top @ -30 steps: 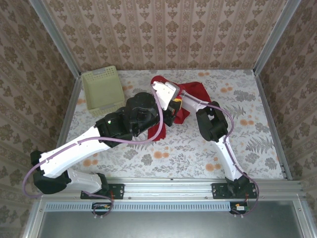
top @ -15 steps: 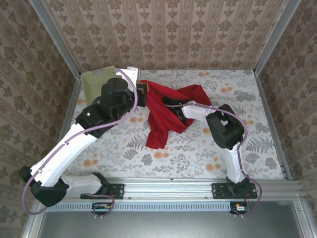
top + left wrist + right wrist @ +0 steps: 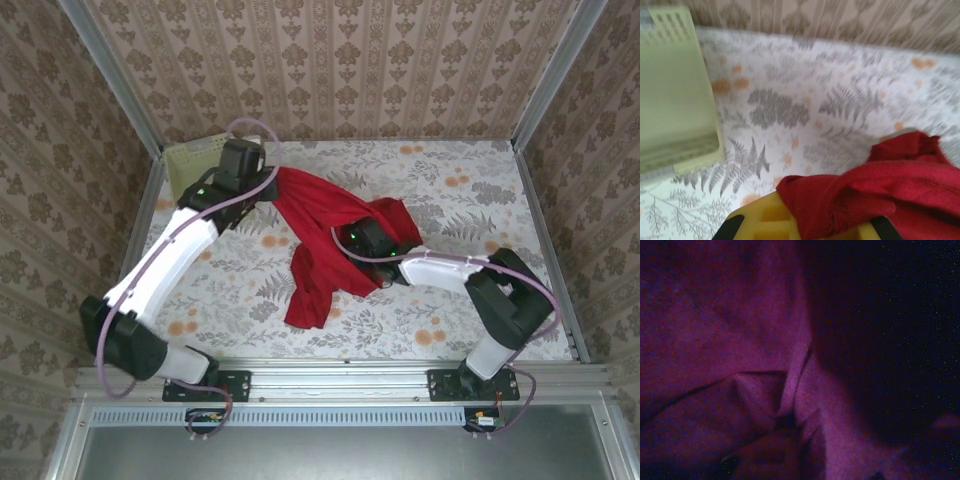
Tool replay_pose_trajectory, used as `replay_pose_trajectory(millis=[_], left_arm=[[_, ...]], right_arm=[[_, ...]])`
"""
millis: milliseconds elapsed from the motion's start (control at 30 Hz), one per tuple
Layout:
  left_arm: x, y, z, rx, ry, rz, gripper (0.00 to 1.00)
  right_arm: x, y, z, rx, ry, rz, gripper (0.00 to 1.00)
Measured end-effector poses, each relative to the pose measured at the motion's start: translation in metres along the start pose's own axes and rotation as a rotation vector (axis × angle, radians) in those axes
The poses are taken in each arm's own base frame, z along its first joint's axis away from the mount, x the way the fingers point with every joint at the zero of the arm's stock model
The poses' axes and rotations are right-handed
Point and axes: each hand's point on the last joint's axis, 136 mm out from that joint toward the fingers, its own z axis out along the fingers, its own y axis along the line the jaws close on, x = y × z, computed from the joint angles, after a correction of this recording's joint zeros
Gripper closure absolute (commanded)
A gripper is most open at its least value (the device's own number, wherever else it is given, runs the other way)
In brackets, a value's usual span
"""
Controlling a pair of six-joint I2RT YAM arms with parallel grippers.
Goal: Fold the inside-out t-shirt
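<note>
Two arms hold the red t-shirt (image 3: 325, 225) in a rumpled heap at the middle of the floral table (image 3: 450, 190), one edge drawn up toward the pale green perforated basket (image 3: 183, 165) in the far left corner. We see the left gripper (image 3: 270, 188) clamped on that raised edge. Its wrist camera shows the yellow fingers (image 3: 762, 221) pinching a bunched fold of red cloth. The right gripper (image 3: 355, 240) sits sunk in the shirt's middle, fingers drawn together on a gather of fabric, and its own camera is dark with cloth pressed close.

We judge the garment light, soft and limp. It sags between the two holds, keeps no shape of its own, and should neither slip nor tear under a firm pinch. A grab in the bulk probably catches several layers at once. We would rather take it by an outer edge, at the hem corners or shoulder seams, but the wrinkles hide which edge is which.
</note>
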Motion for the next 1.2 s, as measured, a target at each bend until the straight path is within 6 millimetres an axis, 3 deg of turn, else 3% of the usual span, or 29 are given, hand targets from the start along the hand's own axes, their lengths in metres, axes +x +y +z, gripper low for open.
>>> replay_pose_trajectory(millis=[133,267,467,633,833,1000,1100,1200], left_arm=[[0.039,0.007,0.05,-0.074,0.161,0.008,1.0],[0.064,0.02,0.074,-0.152,0.257,0.008,1.0],[0.078,0.04,0.09,-0.258,0.312,0.004,1.0],[0.088,0.044,0.095,-0.287,0.343,0.019,1.0],[0.099,0.046,0.1,-0.306,0.37,0.039,1.0],[0.125,0.051,0.118,-0.341,0.444,0.065,1.0],[0.14,0.053,0.12,-0.344,0.481,0.077,0.93],[0.149,0.047,0.118,-0.335,0.495,0.102,0.69]], right_arm=[[-0.005,0.013,-0.026,-0.103,-0.08,0.01,1.0],[-0.006,0.021,-0.045,-0.189,-0.133,0.015,1.0],[-0.011,0.026,-0.062,-0.24,-0.171,0.011,1.0],[-0.007,0.02,-0.08,-0.254,-0.21,0.018,1.0],[-0.031,0.033,-0.12,-0.364,-0.308,0.023,1.0],[-0.035,0.038,-0.135,-0.419,-0.336,0.025,1.0],[-0.031,0.033,-0.14,-0.423,-0.349,0.038,1.0],[-0.028,0.028,-0.137,-0.413,-0.343,0.051,1.0]])
